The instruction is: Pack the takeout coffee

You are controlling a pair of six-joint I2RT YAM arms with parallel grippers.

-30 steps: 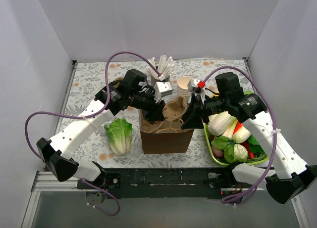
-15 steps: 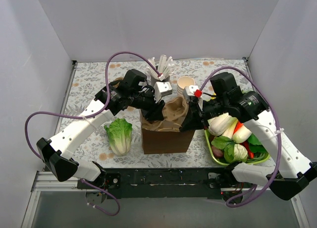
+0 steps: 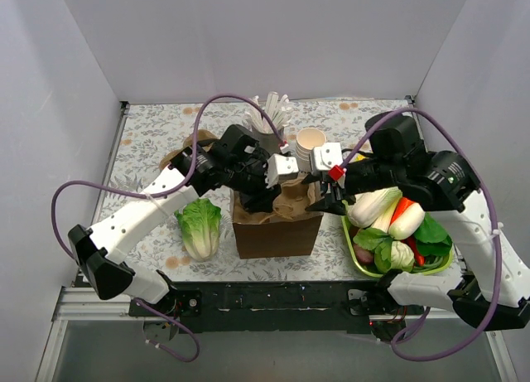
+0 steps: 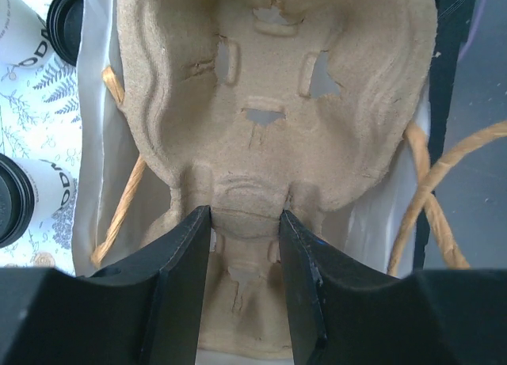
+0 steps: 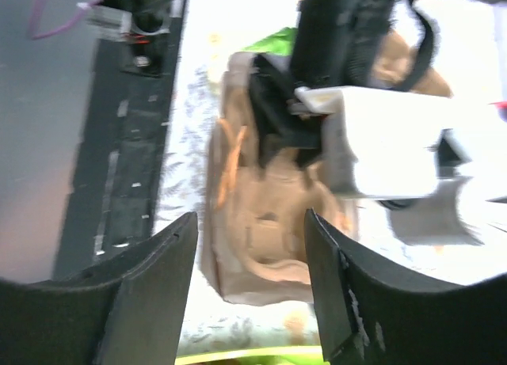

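Left tool pinches the pulp tray inside the bag — right tool spread.

Robot lab test cell: plain white walls enclose a floral-covered table; two arms mount on a black rail at its near edge.

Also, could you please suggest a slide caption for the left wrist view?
Left gripper pinching the pulp cup carrier in the paper bag's mouth; a takeout coffee stands outside.
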